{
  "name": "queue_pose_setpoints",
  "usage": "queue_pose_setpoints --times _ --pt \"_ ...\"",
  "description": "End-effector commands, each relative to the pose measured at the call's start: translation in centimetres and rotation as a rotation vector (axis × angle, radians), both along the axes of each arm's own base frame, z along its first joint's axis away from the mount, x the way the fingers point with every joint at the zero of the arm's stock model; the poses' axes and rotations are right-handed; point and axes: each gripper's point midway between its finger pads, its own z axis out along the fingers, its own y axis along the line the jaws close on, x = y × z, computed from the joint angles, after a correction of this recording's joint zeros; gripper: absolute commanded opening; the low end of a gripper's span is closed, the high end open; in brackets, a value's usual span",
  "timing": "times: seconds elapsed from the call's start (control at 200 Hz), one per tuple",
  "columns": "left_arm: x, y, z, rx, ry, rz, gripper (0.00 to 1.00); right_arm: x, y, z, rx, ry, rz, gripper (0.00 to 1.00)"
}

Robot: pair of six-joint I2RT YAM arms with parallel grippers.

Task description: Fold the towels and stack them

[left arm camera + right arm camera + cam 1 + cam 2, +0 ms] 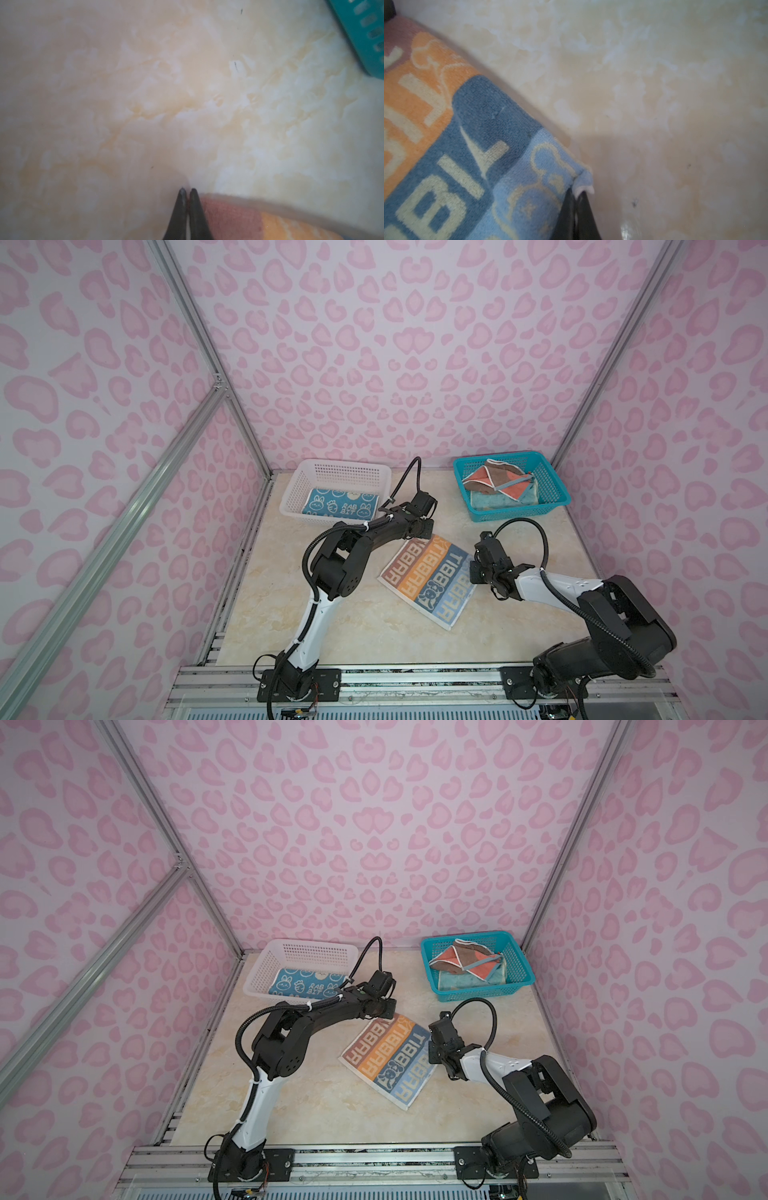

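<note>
A rabbit towel [343, 502] sits folded in the white basket [291, 489], centre-left. Crumpled towels [498, 485] wait in the teal basket [557, 489]. The lettered towel [430, 578] lies flat mid-frame, with the right gripper [578, 194] pinching one corner and the left gripper [188, 190] clenched beside another.

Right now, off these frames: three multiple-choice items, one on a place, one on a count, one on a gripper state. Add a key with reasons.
1. The blue rabbit towel lies:
A) in the white basket
B) in the teal basket
C) held in the air

2. Baskets in view:
A) one
B) two
C) three

3. The right gripper is:
A) wide open
B) shut on a corner of the lettered towel
C) gripping a basket

Key:
1 A, it sits folded inside the white basket.
2 B, one white basket and one teal basket.
3 B, the right wrist view shows the corner pinched between closed jaws.
</note>
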Motion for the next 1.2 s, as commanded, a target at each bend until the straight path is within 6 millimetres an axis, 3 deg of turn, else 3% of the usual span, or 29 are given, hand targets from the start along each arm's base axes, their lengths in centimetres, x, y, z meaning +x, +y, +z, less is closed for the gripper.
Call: queue_pose_setpoints --times 0.0,0.155,0.405,0.445,0.64,0.94,1.2 --pt "0.5 0.2 3.5 -0.045 -0.097 0.004 0.02 0.6 0.1 1.2 0.001 -0.024 0.016 0.0" --pt "1.1 0.2 7.9 -0.104 -0.207 -0.003 0.02 2.1 0.0 3.8 -0.003 -0.073 0.028 0.0" --pt "1.2 1.2 12.5 -0.154 -0.345 0.006 0.02 3.2 0.0 7.2 0.017 -0.166 0.089 0.0" --pt "0.4 1.9 11.6 -0.149 -0.339 0.006 0.02 3.0 0.1 7.5 0.02 -0.17 0.107 0.0" --pt "-1.2 3.4 11.3 -0.163 -0.366 0.012 0.02 1.3 1.2 6.9 0.07 -0.145 0.194 0.0" --pt "-4.2 5.5 11.6 -0.154 -0.345 0.0 0.02 -3.4 2.5 6.3 0.157 -0.082 0.285 0.0" --pt "-6.9 6.9 9.8 -0.133 -0.277 0.006 0.02 -6.7 4.5 5.5 0.147 -0.009 0.383 0.0"
